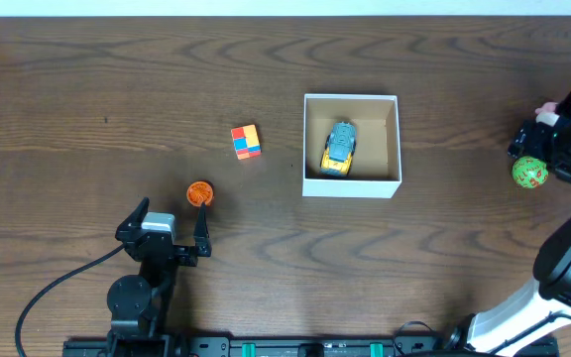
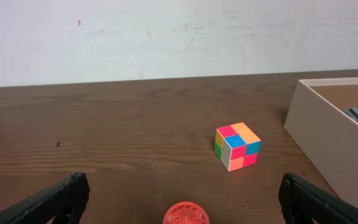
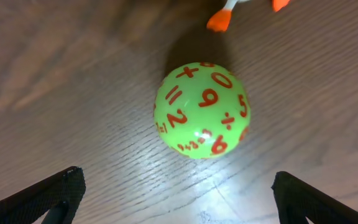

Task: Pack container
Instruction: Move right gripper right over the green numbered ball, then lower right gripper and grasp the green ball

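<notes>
The container [image 1: 352, 186] is a square white-walled box with a tan inside at the table's middle; a blue and yellow toy car [image 1: 340, 147] lies in it. Its wall shows in the left wrist view [image 2: 328, 140]. My left gripper [image 1: 173, 215] is open, just in front of an orange ball [image 1: 199, 193], which shows low between the fingers [image 2: 186, 213]. A multicoloured cube [image 1: 246, 141] [image 2: 237, 145] sits beyond it. My right gripper [image 3: 179, 196] is open above a green ball with orange numbers [image 3: 202, 109] [image 1: 528, 172].
A white and orange toy [image 3: 229, 14] lies just beyond the green ball, mostly hidden under the right arm in the overhead view [image 1: 546, 111]. A black cable [image 1: 53, 288] runs at the front left. A rail [image 1: 295, 347] runs along the table's front edge.
</notes>
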You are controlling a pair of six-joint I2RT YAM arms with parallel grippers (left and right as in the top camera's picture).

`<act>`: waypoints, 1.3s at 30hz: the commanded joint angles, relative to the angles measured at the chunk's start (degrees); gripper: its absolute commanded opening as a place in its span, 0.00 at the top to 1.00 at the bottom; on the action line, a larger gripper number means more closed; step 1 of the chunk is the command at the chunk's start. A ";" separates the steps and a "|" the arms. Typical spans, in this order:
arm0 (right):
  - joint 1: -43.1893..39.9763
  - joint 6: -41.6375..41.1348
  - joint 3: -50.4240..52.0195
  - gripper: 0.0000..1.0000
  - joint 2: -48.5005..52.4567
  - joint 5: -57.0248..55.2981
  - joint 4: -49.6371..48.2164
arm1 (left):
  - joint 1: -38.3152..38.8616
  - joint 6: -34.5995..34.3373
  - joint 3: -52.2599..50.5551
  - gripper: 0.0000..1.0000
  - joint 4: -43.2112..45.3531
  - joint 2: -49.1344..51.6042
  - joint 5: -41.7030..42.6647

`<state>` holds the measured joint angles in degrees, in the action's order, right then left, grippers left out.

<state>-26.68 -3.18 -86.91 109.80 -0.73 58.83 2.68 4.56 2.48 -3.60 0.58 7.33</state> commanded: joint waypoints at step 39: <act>-1.49 10.32 3.50 0.01 5.66 -0.76 -6.95 | -0.24 0.57 -1.73 0.02 -0.76 -0.35 0.63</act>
<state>-27.59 5.45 -84.14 114.76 -1.89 52.31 2.68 4.56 2.48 -3.60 0.58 7.33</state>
